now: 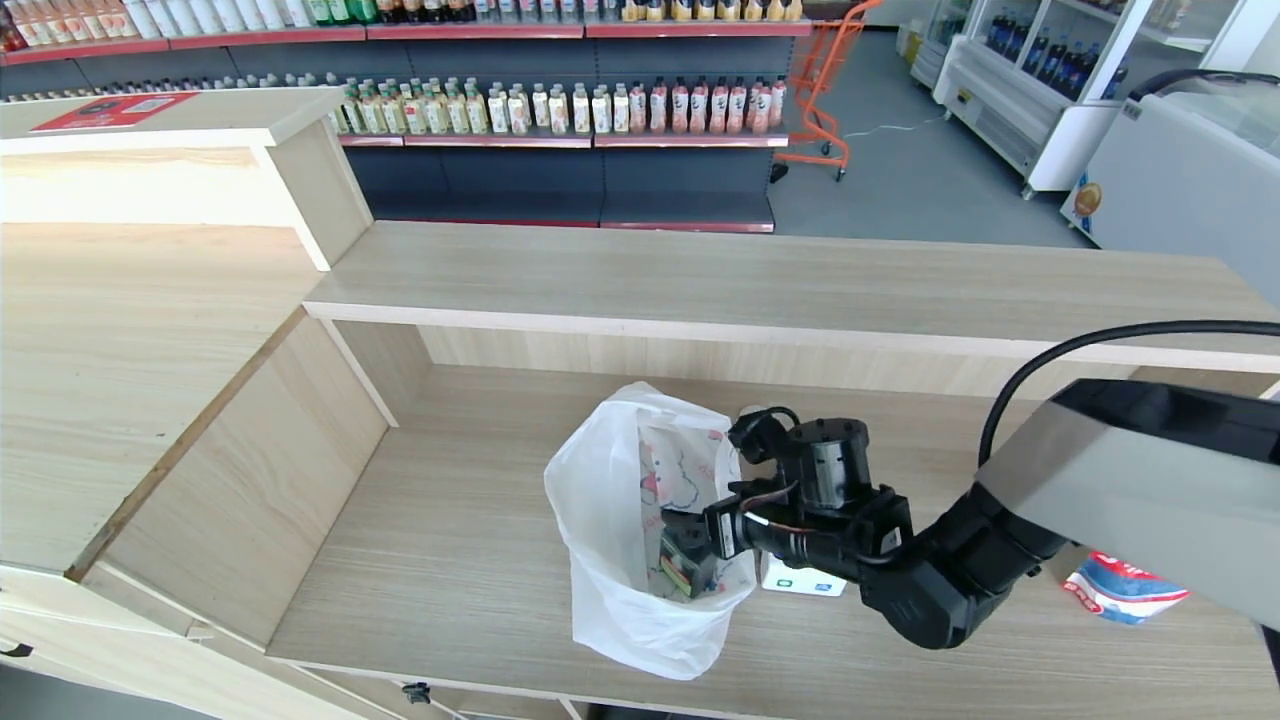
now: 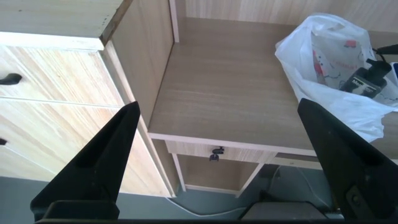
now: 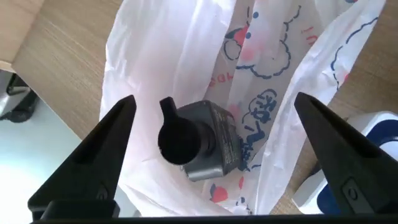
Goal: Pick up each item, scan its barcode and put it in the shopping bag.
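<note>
I see the shopping bag standing on the counter's lower shelf. An item lies in the bag, my right gripper over its mouth. Just right of the bag sits a small stand, a packet farther right, and the raised ledge behind.

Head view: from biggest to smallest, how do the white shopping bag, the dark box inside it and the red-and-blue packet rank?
1. The shopping bag, clearly largest.
2-3. The red-and-blue packet and the dark box look about alike. Both are partly hidden, so I won't rank them.
</note>
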Robot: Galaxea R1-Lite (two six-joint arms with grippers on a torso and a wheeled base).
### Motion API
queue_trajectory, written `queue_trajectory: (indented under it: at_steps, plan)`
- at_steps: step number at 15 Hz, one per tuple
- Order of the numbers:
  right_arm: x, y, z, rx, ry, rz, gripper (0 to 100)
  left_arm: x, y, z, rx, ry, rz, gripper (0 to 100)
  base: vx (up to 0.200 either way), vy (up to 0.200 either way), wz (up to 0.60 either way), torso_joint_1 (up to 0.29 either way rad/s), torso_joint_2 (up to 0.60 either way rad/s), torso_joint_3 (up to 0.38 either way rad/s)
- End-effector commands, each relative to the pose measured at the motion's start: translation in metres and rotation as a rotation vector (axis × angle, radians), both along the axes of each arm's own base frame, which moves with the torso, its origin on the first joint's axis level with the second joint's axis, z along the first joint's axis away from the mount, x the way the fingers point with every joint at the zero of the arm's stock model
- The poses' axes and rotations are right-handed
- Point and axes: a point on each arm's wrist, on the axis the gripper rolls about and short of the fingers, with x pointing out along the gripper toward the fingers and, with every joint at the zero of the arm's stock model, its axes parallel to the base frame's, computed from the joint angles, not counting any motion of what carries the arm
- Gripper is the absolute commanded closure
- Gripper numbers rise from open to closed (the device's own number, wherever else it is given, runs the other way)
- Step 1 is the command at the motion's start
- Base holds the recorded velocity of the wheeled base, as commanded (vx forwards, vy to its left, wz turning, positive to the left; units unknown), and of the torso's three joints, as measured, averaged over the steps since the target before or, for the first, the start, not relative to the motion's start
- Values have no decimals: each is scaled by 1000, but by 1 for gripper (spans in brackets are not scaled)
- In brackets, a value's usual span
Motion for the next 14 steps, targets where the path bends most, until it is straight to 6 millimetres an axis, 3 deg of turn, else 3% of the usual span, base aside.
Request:
queue_trajectory:
  at_steps: [1,3,5,7,9,14]
  plan:
    - [-30,-47,83,223,97,-142,0,0,0,0,-1,0,1,0,0,0,0,0,0,0]
    - [-61,-81,127,361,139,-195,0,0,0,0,-1,0,1,0,0,0,0,0,0,0]
    - [-107,-115,153,349,154,-239,0,0,0,0,-1,0,-1,0,0,0,0,0,0,0]
    - [-156,-139,162,318,192,-265,0,0,0,0,-1,0,1,0,0,0,0,0,0,0]
    - [-182,-158,164,299,200,-313,0,0,0,0,-1,0,-1,0,0,0,0,0,0,0]
    - [-186,-179,164,312,183,-435,0,0,0,0,-1,0,-1,0,0,0,0,0,0,0]
